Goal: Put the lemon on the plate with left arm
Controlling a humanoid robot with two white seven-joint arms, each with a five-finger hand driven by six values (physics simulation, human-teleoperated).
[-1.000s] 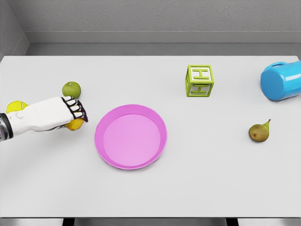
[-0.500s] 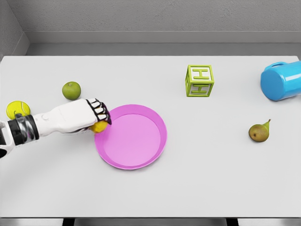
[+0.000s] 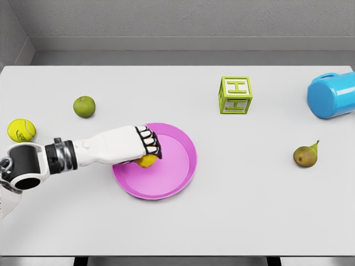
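Item: lemon [image 3: 147,160], clasped under the curled fingers of the left hand [image 3: 136,145], held over the left part of the pink plate [image 3: 177,166], apparently for release there. Surface [image 3: 177,221] also carries apple [image 3: 84,106].

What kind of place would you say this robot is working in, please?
Probably a simulated tabletop test setup, not a real kitchen: a plain white table against a bare grey wall, with unrelated props scattered about, such as a letter block, tennis ball and pear.
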